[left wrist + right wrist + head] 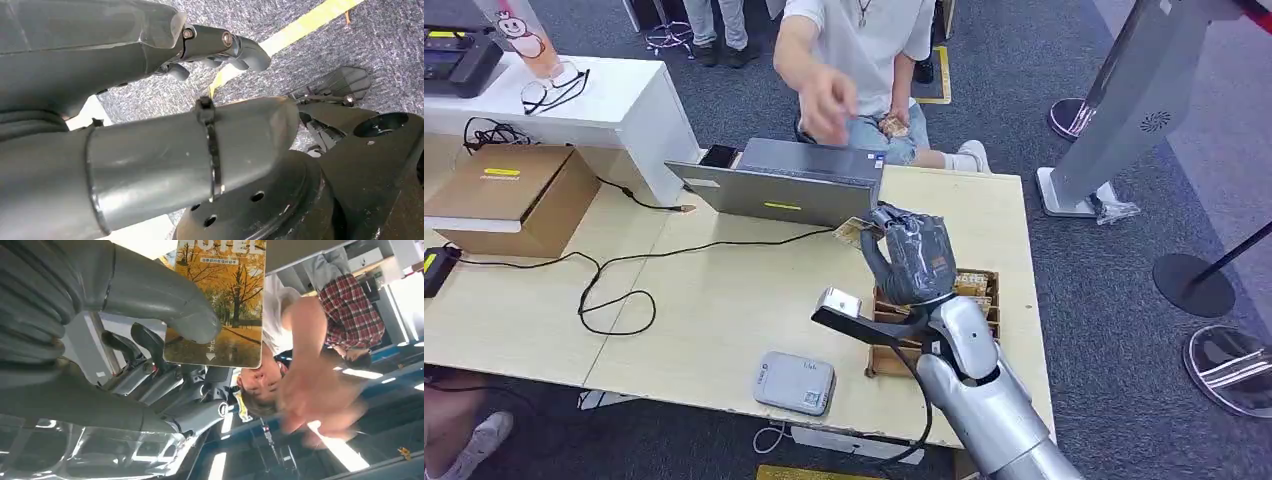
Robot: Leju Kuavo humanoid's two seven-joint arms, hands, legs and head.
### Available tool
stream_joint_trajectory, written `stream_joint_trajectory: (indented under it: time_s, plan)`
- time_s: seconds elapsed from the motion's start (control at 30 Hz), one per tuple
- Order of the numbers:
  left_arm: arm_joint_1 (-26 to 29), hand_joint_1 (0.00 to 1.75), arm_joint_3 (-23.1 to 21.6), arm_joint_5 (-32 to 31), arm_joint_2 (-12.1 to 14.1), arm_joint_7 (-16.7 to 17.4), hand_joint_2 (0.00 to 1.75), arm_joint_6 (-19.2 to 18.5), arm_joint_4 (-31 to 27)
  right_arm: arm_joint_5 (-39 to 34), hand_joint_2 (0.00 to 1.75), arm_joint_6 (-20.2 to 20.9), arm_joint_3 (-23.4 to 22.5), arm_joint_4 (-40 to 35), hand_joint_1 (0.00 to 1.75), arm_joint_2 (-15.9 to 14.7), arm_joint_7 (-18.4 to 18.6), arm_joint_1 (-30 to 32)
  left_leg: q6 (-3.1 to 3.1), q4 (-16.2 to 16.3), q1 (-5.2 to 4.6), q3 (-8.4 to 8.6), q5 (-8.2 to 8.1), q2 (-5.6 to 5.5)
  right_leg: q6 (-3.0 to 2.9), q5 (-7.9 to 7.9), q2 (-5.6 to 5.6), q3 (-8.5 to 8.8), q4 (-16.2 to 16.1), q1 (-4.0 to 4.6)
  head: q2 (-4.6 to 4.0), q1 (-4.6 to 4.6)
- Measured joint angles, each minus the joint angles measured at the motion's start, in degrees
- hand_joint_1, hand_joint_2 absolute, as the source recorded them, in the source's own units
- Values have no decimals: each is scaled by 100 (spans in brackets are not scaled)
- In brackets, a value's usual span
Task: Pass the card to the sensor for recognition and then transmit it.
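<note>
Head view: right robot hand (pixel 911 257) raised, pinching card (pixel 857 232).

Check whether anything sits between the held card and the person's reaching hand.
Nothing visible does. The right hand holds the card up on the robot's side of the laptop's lid, and the person's hand reaches down toward it through open air.

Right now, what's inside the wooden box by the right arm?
The wooden box holds rows of cards standing in slots. The right hand, holding one card, and its forearm cover most of the box, so the rest can't be seen.
</note>
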Motion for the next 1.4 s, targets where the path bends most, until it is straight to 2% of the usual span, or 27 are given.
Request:
stream_joint_trajectory:
  time_s: [0.93,1.13,1.4]
  plan:
    - [25,0,-90,116,0,-15,0,-9,7,-210,175,164,94,44,175,0,-33,-14,0,0,0,1,0,0,0,0,0,0,0,0,0,0]
    - [43,0,-105,155,7,-24,0,-9,13,-730,175,464,94,-188,175,0,-258,110,0,0,0,0,0,0,0,0,0,-1,0,0,0,0]
    - [73,0,-138,227,28,-66,0,-13,55,-1395,175,1161,188,-912,175,-26,-503,442,0,0,0,1,0,1,0,0,1,-2,0,0,0,0]
